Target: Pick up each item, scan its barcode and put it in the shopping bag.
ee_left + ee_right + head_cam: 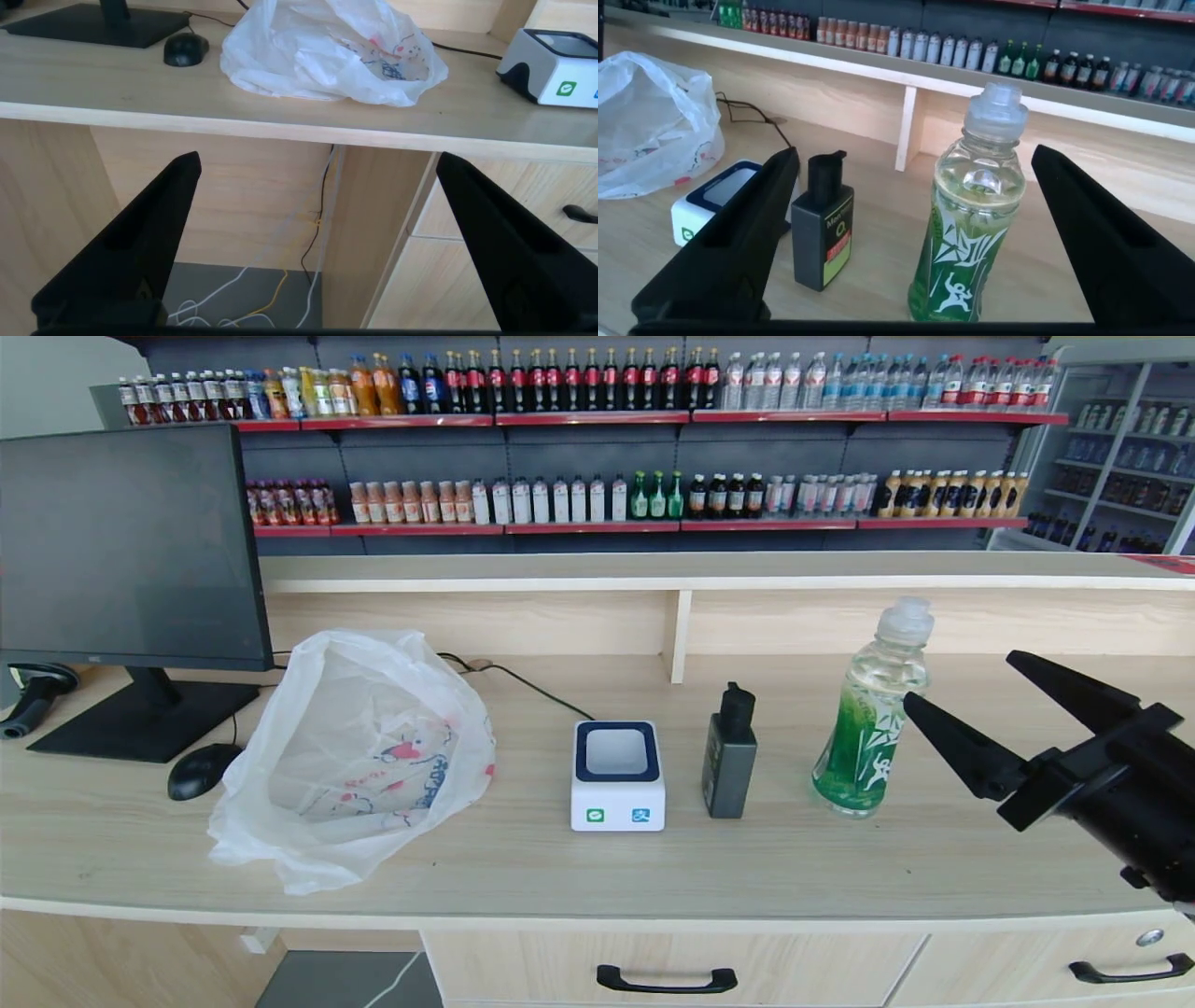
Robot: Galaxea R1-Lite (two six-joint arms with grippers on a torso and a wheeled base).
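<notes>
Wooden counter (523, 868); clear green-labelled bottle (868, 728) upright, capped; right fingers (962, 747) wide apart, empty; left fingers (140, 252) likewise.

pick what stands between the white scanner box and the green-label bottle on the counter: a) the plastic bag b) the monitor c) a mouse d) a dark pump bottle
d: in the head view the dark pump bottle stands upright between the scanner box and the green-label bottle, apart from both.
</notes>
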